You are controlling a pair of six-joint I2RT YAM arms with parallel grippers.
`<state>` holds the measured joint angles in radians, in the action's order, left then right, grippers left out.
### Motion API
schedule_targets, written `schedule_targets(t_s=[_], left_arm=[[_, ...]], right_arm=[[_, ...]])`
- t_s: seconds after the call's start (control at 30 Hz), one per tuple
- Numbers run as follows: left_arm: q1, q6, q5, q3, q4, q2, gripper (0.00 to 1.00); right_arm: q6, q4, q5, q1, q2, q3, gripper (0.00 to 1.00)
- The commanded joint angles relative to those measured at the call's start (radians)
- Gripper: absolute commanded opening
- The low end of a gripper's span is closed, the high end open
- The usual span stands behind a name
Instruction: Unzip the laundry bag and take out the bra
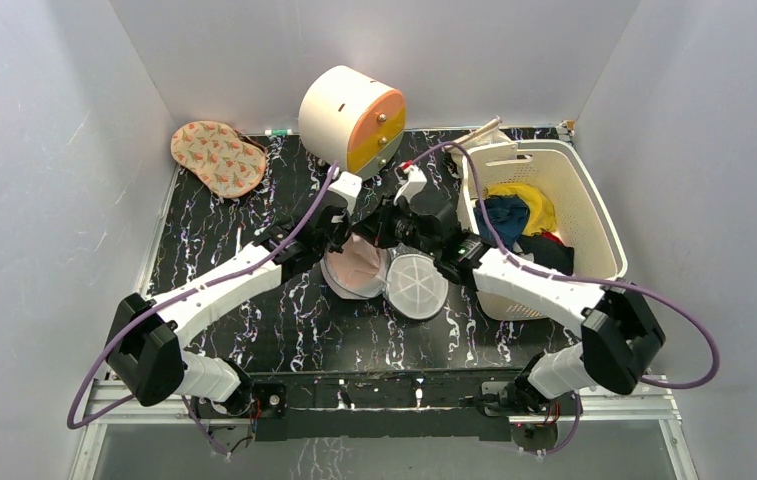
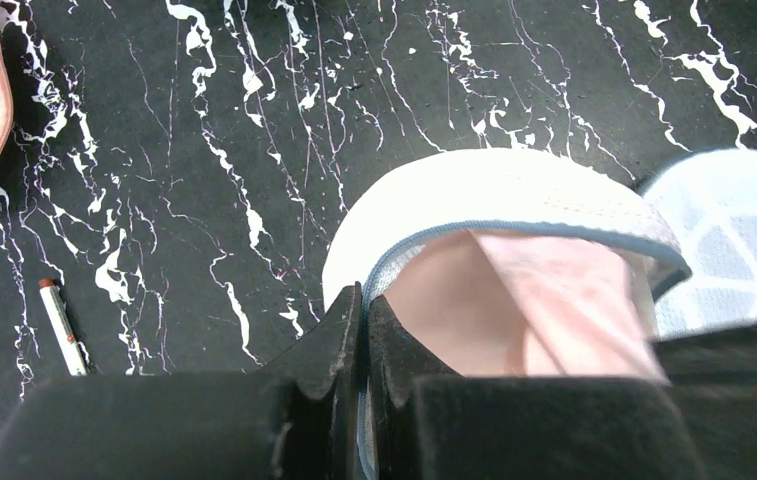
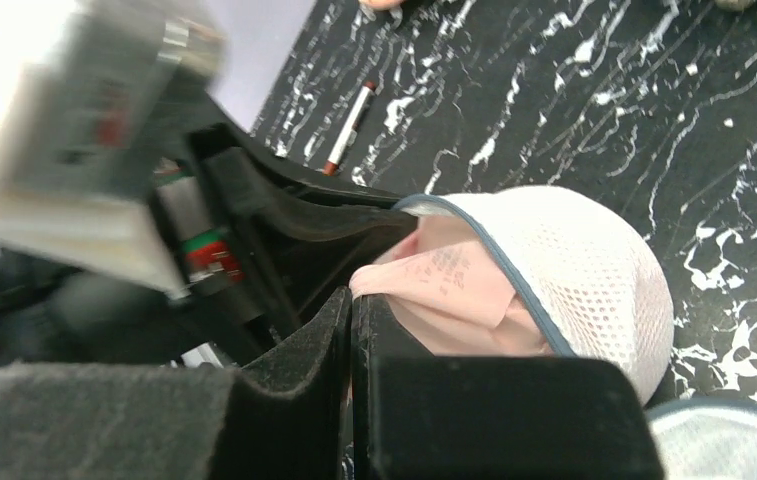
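While the laundry bag (image 1: pixel 419 285) lies unzipped at the middle of the black marbled table (image 1: pixel 284 330), its two round halves are spread side by side: the left half holds the bra (image 1: pixel 354 268), pale pink and showing inside the grey-blue rim, and the right half lies flat with its lattice face up. Left gripper (image 2: pixel 364 322): jaws narrow, pinched on the rim of the left half at the zipper edge, seen in the left wrist view. Right gripper (image 3: pixel 352 315): jaws closed together on the far edge of the pink fabric, just inside the mesh rim; only a small fold is caught. Both wrists meet above the bag, close beside each other. At right of the top view, a cream slotted basket (image 1: pixel 589 215) holds blue, yellow and black clothes (image 1: pixel 516 215). A cream-and-orange drum cabinet (image 1: pixel 349 118) stands at upper centre and a patterned pad (image 1: pixel 219 157) at upper left. A pen (image 2: pixel 62 327) lies on the table.
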<state>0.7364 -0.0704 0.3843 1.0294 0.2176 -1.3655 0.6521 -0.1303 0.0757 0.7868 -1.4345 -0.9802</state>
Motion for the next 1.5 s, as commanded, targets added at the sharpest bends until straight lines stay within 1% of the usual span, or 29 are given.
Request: schedule_targets(t_s=[0.0,0.17,0.37,0.6,0.9,1.0,1.13,1.33,1.47], left_arm=[[-0.014,0.008,0.007,0.009,-0.002,0.038,0.00],[-0.015,0.015,0.032,-0.002,-0.012,0.057,0.00],[-0.017,0.014,0.018,0.001,-0.010,0.048,0.00],[-0.030,0.003,-0.013,0.002,-0.014,0.039,0.00],[-0.049,-0.008,-0.036,0.003,-0.015,0.042,0.00],[-0.060,-0.013,-0.057,0.010,-0.011,0.039,0.00],[-0.066,-0.017,-0.059,0.009,-0.010,0.038,0.00],[-0.068,-0.017,-0.056,0.006,-0.009,0.051,0.00],[-0.070,-0.018,-0.058,0.009,-0.009,0.053,0.00]], right_arm=[[0.016,-0.047,0.025,-0.007,0.092,-0.018,0.00],[0.003,-0.009,-0.017,-0.009,0.153,-0.077,0.00],[0.006,0.018,-0.040,-0.009,0.218,-0.109,0.00],[-0.032,0.083,-0.101,-0.009,0.291,-0.177,0.00],[-0.112,0.183,-0.185,-0.008,0.348,-0.339,0.00],[-0.161,0.217,-0.229,-0.008,0.362,-0.398,0.00],[-0.249,0.283,-0.345,-0.009,0.393,-0.457,0.00],[-0.453,0.388,-0.641,-0.008,0.463,-0.523,0.00],[-0.576,0.433,-0.807,-0.008,0.503,-0.551,0.00]])
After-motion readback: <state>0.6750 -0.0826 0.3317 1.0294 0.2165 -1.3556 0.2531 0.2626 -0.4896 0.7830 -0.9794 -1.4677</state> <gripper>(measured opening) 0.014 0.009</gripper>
